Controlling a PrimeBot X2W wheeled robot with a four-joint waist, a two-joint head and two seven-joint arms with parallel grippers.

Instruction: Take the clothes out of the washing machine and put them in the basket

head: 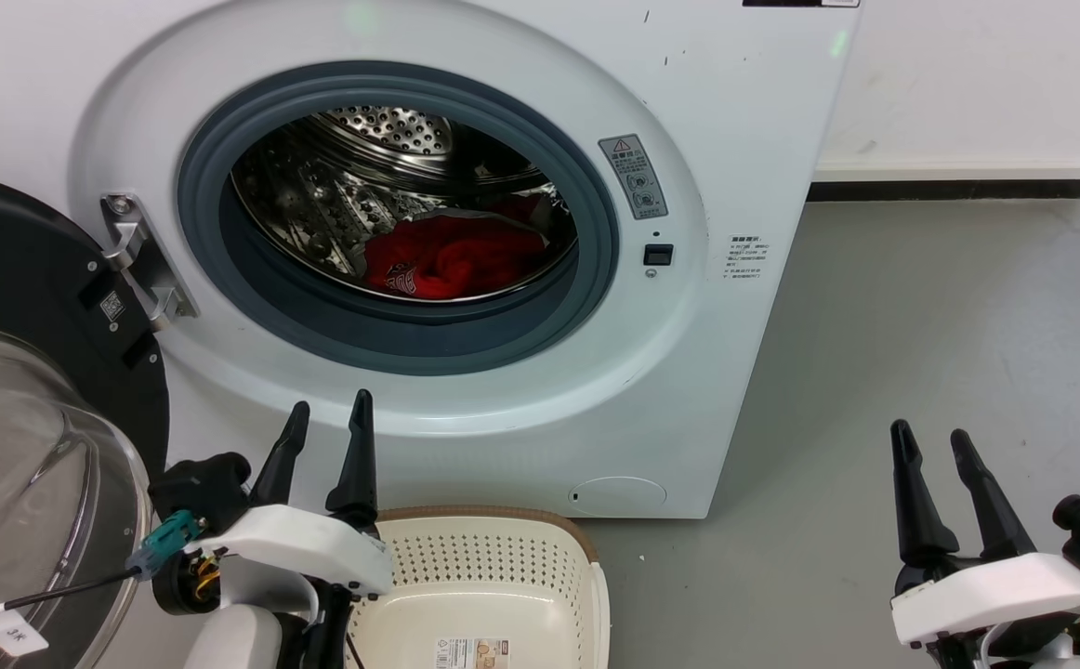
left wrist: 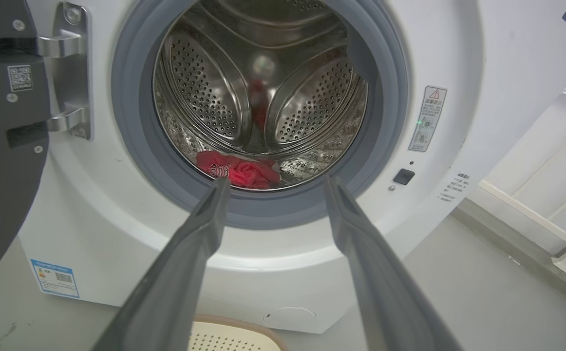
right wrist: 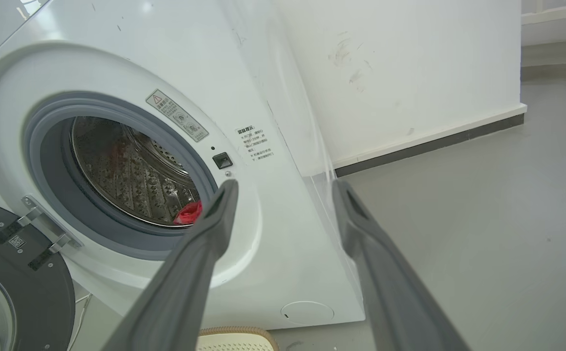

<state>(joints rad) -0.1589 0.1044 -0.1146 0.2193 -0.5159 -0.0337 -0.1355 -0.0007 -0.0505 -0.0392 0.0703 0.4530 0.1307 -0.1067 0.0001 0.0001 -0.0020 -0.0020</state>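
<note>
The job stood at its first step, nothing yet lifted. The left pincer [head: 331, 401] hung empty, fingers spread wide, just short of the washing machine [head: 735, 372]. The right pincer [head: 928, 430], also wide and empty, hung well off to its right over the floor [head: 921, 307]. The clothes [head: 452, 260] lay ahead of and above the left pincer, low in the drum [head: 391, 130]. The basket [head: 503, 513] sat just beneath it, no garment in the part shown. The next move likely called for the left pincer to rise, pass the grey seal [head: 596, 232], then close on a thick red fold
</note>
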